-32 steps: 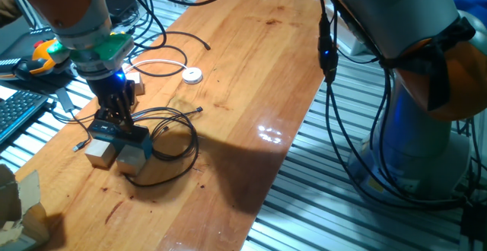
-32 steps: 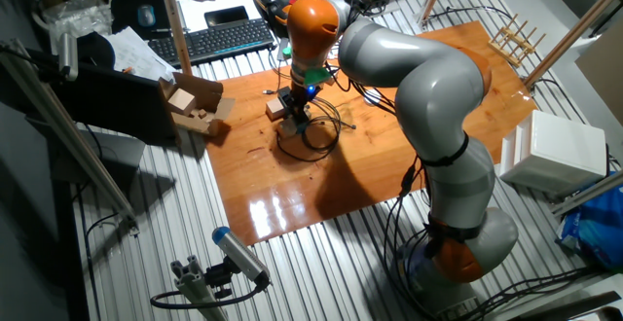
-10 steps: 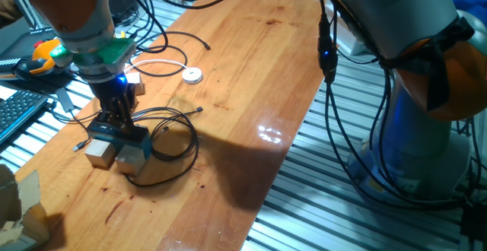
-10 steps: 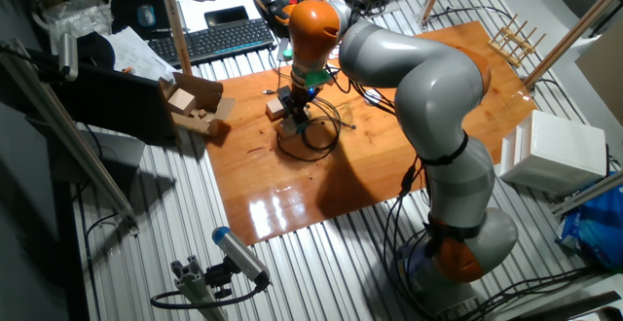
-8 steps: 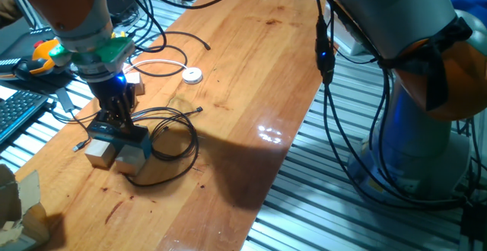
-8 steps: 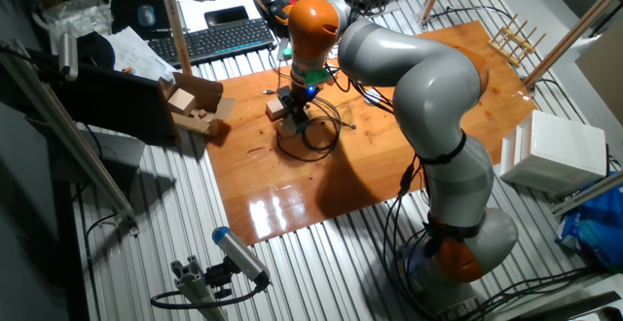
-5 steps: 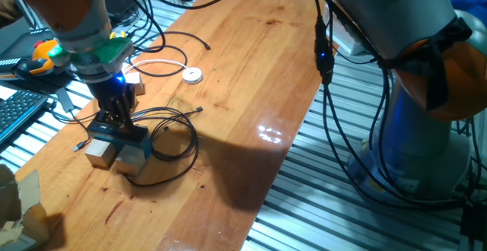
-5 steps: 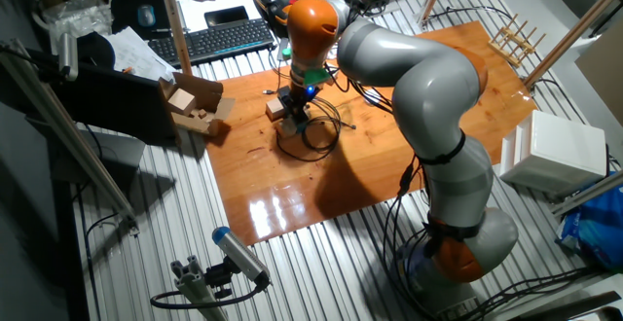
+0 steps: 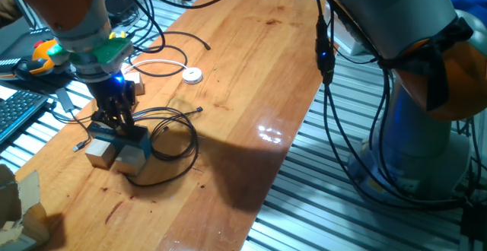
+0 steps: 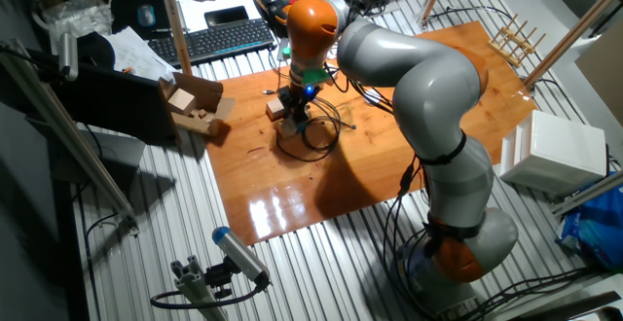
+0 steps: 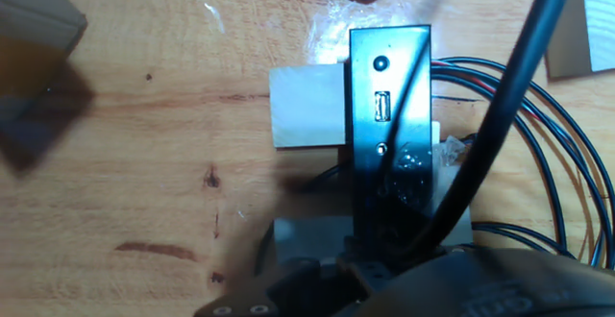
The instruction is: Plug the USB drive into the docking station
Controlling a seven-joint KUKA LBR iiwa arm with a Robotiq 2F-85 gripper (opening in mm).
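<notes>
The docking station point(image 9: 131, 135) is a flat black box standing against two pale wooden cubes point(image 9: 99, 154), with thin black cables looped around it. My gripper point(image 9: 113, 119) points straight down with its fingertips on the station's top, nearer its right end. In the hand view the station point(image 11: 389, 67) runs vertically, showing an empty USB port point(image 11: 381, 107). Below the port a dark blurred shape sits against the station's face. I cannot make out the USB drive as a separate thing, nor whether the fingers grip anything. In the other fixed view my gripper point(image 10: 295, 110) stands over the same spot.
A white round puck point(image 9: 193, 74) with a white cord lies behind the station. Black cable loops point(image 9: 175, 141) spread to its right. A small wooden block point(image 9: 134, 78) sits behind my hand. Cardboard pieces point(image 9: 19, 205) and a keyboard point(image 9: 15, 114) lie off the table's left edge.
My hand has shifted very slightly down and to the left over the docking station. The station, cubes and cables have not moved.
</notes>
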